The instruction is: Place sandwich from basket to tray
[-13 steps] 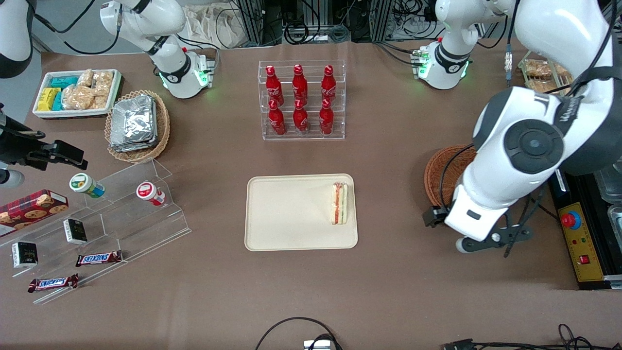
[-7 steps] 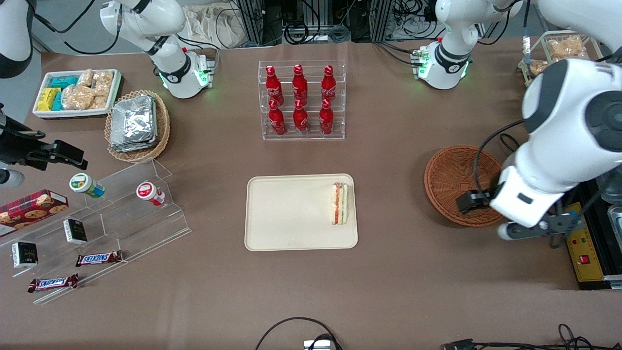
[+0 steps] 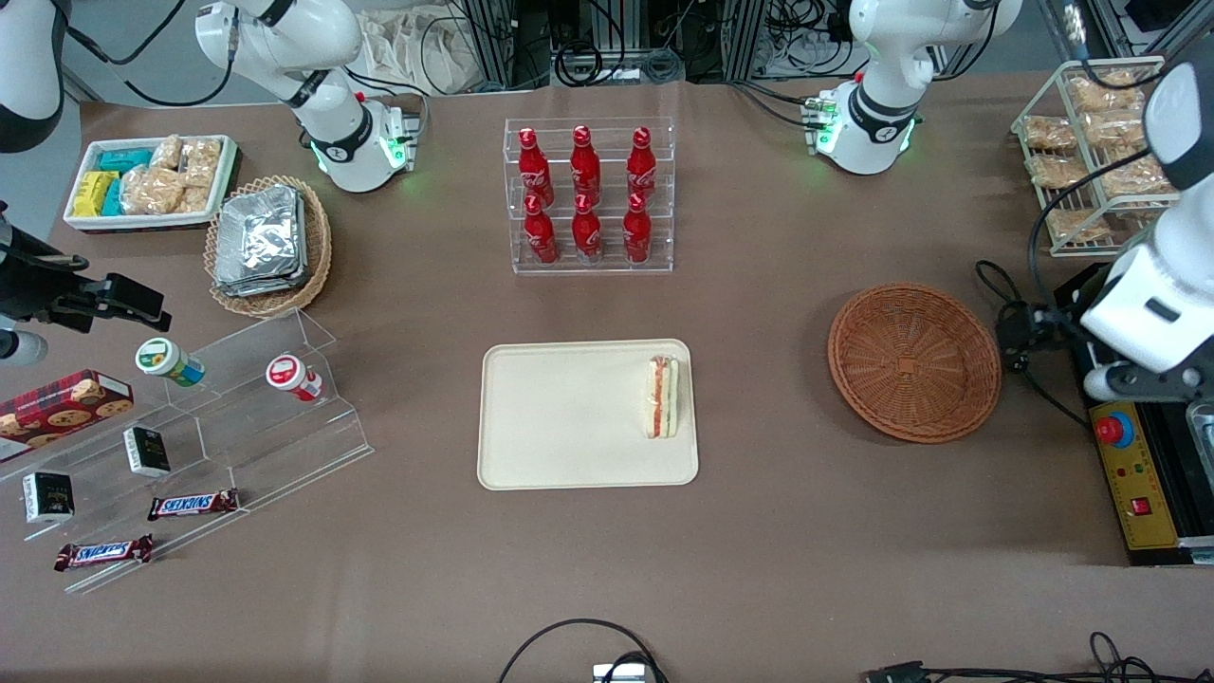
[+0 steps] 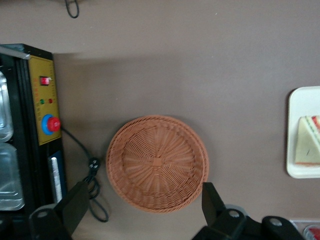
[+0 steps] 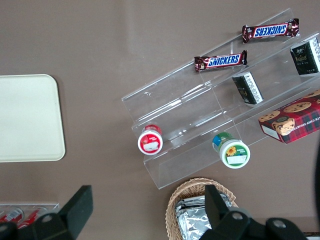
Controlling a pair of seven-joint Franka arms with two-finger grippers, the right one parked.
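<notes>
The sandwich (image 3: 663,396) lies on its side on the cream tray (image 3: 569,417), close to the rim that faces the basket. The reddish-brown woven basket (image 3: 913,362) sits on the table toward the working arm's end and holds nothing. My gripper (image 3: 1143,384) hangs high past the basket, at the working arm's edge of the table, over the black control box. In the left wrist view the gripper (image 4: 142,215) is open, with nothing between its fingers. The basket (image 4: 157,162) shows whole below it, and the sandwich (image 4: 307,147) rests on the tray (image 4: 300,100).
A clear rack of red bottles (image 3: 588,194) stands farther from the front camera than the tray. A wire rack of bagged snacks (image 3: 1091,152) and a control box with a red button (image 3: 1133,474) line the working arm's end. A black cable (image 3: 1020,332) lies beside the basket.
The working arm has swung away from over the basket toward its own end of the table, uncovering the whole basket. The sandwich and tray have stayed still.
</notes>
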